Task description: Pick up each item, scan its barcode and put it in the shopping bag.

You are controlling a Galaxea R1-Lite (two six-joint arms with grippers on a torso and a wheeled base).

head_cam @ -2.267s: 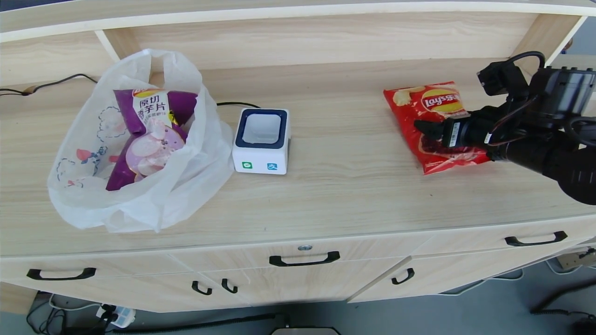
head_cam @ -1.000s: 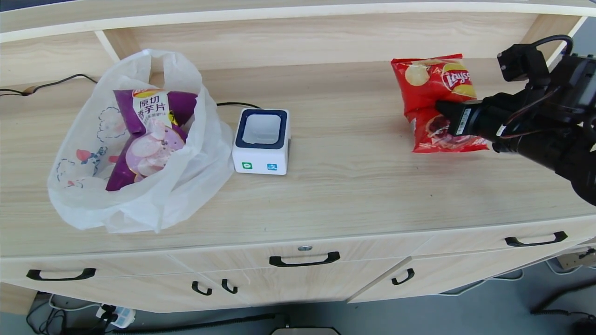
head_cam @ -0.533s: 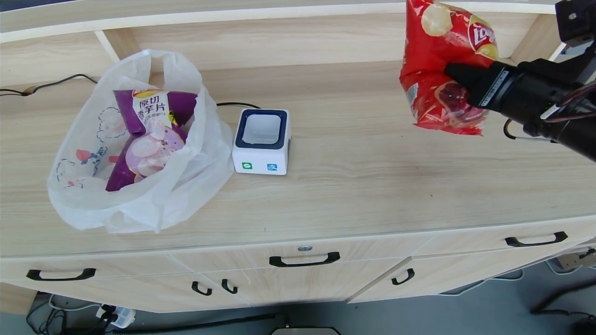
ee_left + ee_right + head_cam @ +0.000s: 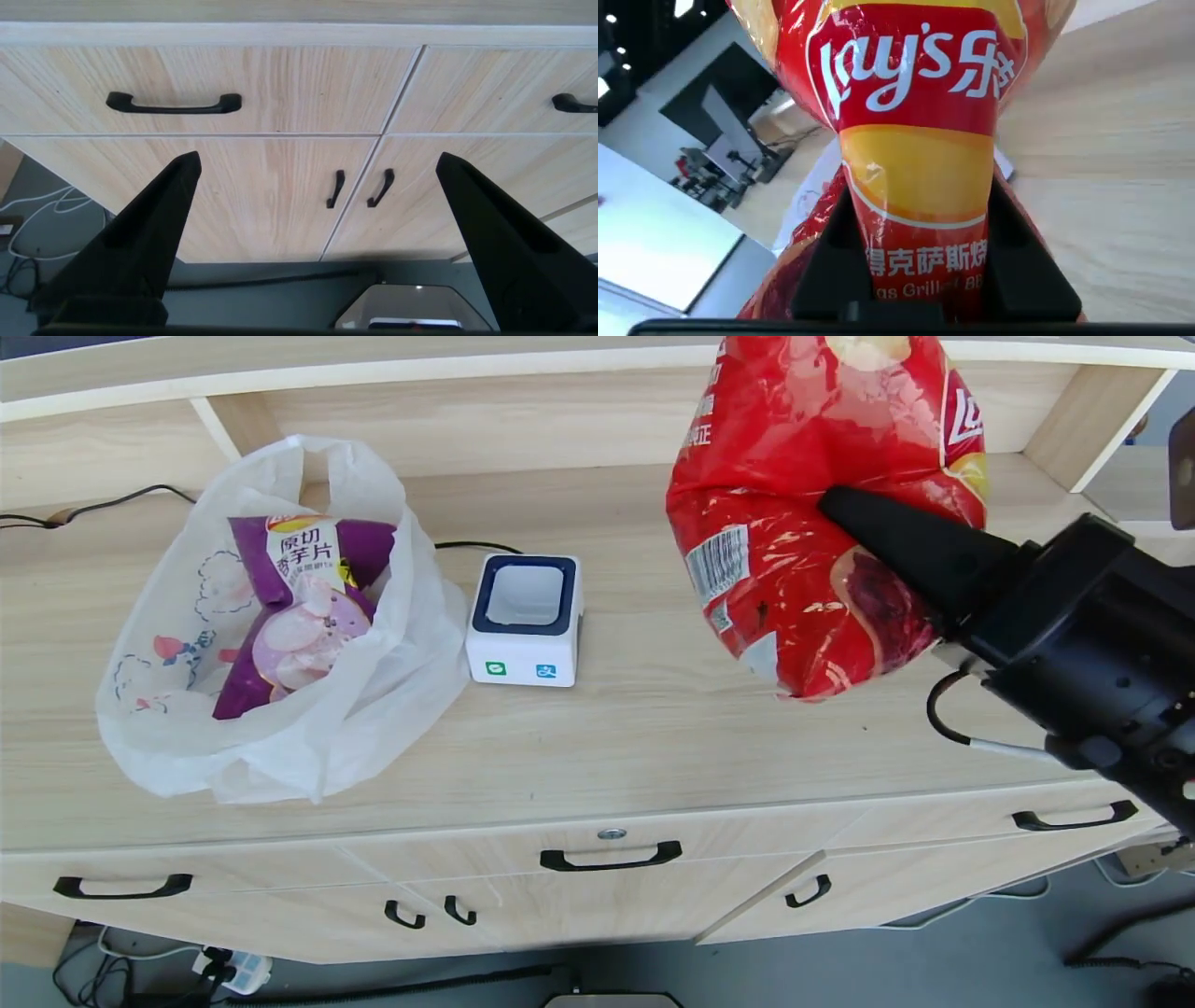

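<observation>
My right gripper (image 4: 840, 509) is shut on a red chips bag (image 4: 794, 551), held high above the right half of the wooden counter (image 4: 653, 737). The bag's barcode (image 4: 716, 565) faces left and toward the head camera. In the right wrist view the red chips bag (image 4: 915, 168) is pinched between the two black fingers (image 4: 836, 233). A white scanner box (image 4: 525, 618) with a dark-framed window stands at the counter's middle. Left of it sits a white plastic shopping bag (image 4: 373, 644) with a purple chips bag (image 4: 299, 607) inside. My left gripper (image 4: 313, 238) is open, down in front of the drawers.
A black cable (image 4: 93, 509) runs along the back of the counter at the left, and another reaches the scanner from behind. A wooden shelf wall (image 4: 597, 411) stands behind the counter. Drawers with black handles (image 4: 611, 857) line the cabinet front.
My right gripper has lifted the red chips bag off the counter at the right and carried it up and leftward, closer to the head camera, turning its barcode side into view.
</observation>
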